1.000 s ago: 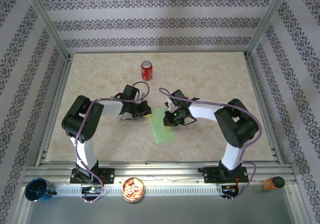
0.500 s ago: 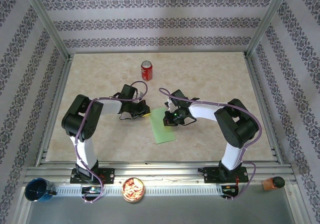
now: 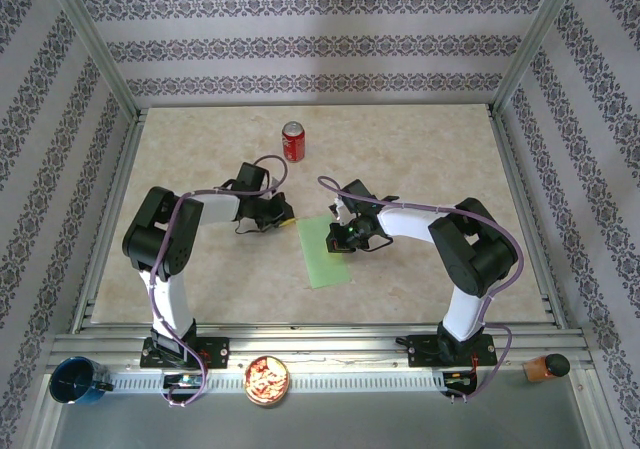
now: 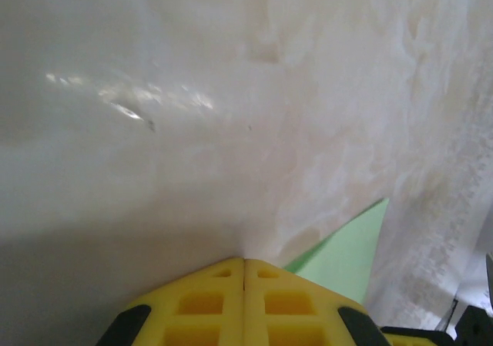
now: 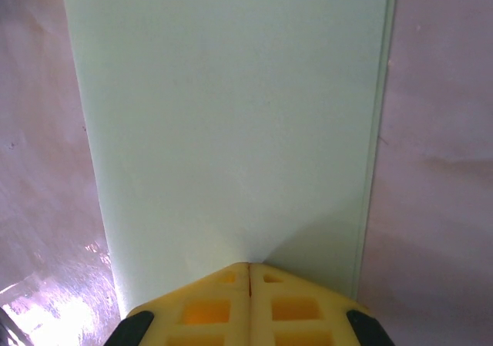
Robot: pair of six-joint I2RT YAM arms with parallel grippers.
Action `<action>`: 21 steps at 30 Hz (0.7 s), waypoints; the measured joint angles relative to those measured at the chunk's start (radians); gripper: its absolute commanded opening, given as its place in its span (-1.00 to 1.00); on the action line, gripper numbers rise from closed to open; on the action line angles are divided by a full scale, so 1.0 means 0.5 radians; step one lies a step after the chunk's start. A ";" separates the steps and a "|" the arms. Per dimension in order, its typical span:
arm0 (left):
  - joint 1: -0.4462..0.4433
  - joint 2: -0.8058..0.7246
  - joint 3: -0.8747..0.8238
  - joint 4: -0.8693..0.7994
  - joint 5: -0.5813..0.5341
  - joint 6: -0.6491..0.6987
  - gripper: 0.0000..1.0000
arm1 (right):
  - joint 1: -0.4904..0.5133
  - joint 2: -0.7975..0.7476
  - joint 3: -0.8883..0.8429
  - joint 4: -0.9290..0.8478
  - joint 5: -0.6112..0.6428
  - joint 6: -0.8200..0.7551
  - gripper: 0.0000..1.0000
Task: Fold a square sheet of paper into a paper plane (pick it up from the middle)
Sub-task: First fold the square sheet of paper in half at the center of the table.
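Note:
The square sheet of paper [image 3: 322, 252] is light green and lies flat on the table, folded into a long rectangle. In the right wrist view the sheet [image 5: 231, 115] shows a doubled edge along its right side. My right gripper [image 3: 341, 236] is shut, and its yellow tips [image 5: 249, 267] press down on the sheet near its far right edge. My left gripper [image 3: 283, 216] is shut too and holds nothing. It rests tip-down on bare table [image 4: 244, 261], just left of the sheet's far left corner [image 4: 347, 253].
A red can [image 3: 292, 141] stands upright at the back of the beige table [image 3: 420, 159]. On the front rail sit a blue cup [image 3: 75, 380], a bowl of snacks [image 3: 267, 379] and a brown object [image 3: 545, 367]. Metal frame posts and patterned walls ring the table.
My left gripper has slid a little to the left and back, off the sheet's corner. The right gripper and the sheet have stayed put.

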 measured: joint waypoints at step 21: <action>-0.313 -0.233 -0.295 0.269 0.187 -0.045 -0.89 | 0.000 0.000 0.000 -0.002 0.001 0.001 -1.00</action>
